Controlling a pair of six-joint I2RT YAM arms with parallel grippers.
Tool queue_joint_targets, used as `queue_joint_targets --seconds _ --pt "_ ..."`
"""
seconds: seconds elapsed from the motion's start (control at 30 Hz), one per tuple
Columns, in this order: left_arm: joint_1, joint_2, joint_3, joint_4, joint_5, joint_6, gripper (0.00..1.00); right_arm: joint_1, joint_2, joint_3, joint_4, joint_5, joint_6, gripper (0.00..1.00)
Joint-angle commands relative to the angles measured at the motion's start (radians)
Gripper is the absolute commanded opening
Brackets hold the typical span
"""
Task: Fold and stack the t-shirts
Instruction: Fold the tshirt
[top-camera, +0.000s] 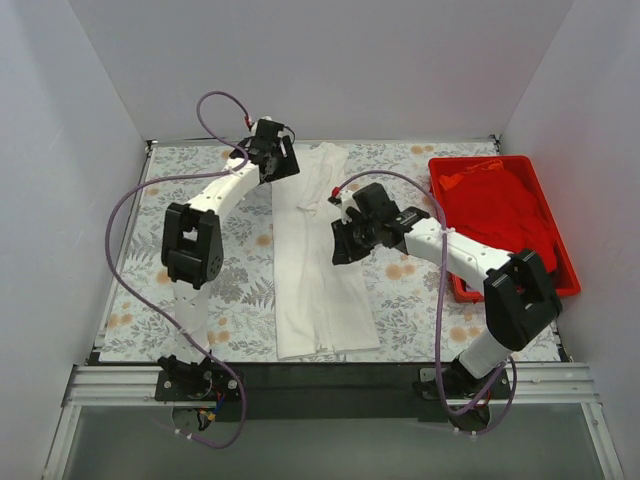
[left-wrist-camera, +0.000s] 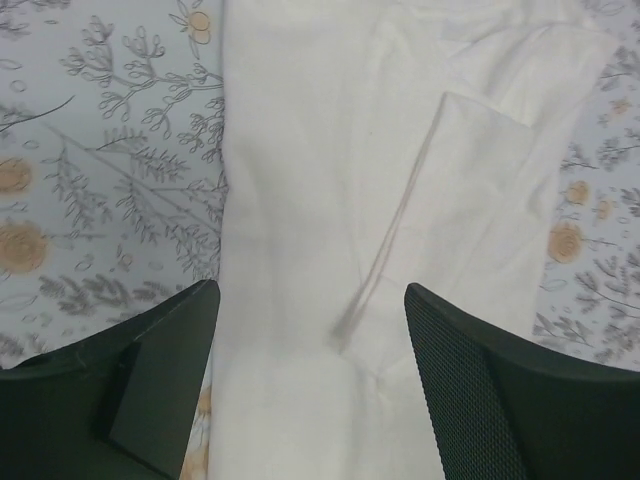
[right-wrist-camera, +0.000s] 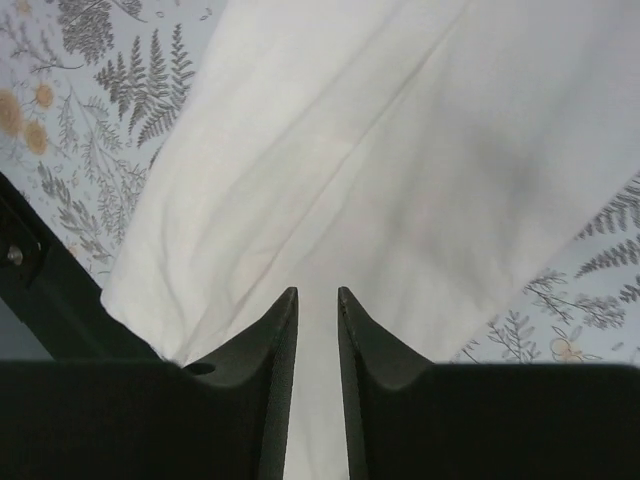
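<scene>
Folded white cotton t-shirt in ctr of frame; left gripper spread wide over it; right gripper nearly closed, not grasping anything.

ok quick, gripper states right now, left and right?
Left gripper: open, nothing held, above the white t-shirt.
Right gripper: nearly shut, slim gap; nothing held, above the white t-shirt.

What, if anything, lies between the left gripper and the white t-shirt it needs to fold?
Nothing visible does. The left gripper hangs open directly over the white t-shirt, and only bare cloth shows between its fingers. The tablecloth lies off to the sides.
</scene>
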Motion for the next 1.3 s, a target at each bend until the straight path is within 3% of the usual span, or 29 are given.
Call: queue_joint_targets --seconds 0.0,0.1,0.27,0.5,0.73,0.93,1.27 --pt "-0.004 -0.23 -0.112 -0.059 -0.031 -0.05 0.73 -0.038 -0.031 -0.048 -0.003 -0.037 -0.016 0.28" --pt "-0.017 -0.385 -0.329 -0.06 -0.007 -0.086 0.7 -0.024 -0.048 -0.103 -0.003 -0.063 0.021 0.27" --pt "-0.056 -0.681 -0.744 -0.032 0.052 -0.149 0.7 0.083 -0.091 -0.206 -0.008 0.043 0.107 0.27" --pt "-0.097 -0.963 -1.087 -0.052 0.141 -0.21 0.7 0.282 -0.101 -0.244 -0.076 0.202 0.26 0.3" --pt "-0.097 -1.048 -1.201 -0.014 0.091 -0.206 0.7 0.407 -0.045 -0.23 -0.112 0.288 0.347 0.32" --pt "-0.097 -1.05 -1.226 0.052 -0.013 -0.157 0.7 0.442 0.021 -0.189 -0.121 0.304 0.357 0.32" --pt "-0.097 -1.053 -1.229 0.071 -0.023 -0.16 0.69 0.466 0.044 -0.155 -0.146 0.308 0.364 0.32"
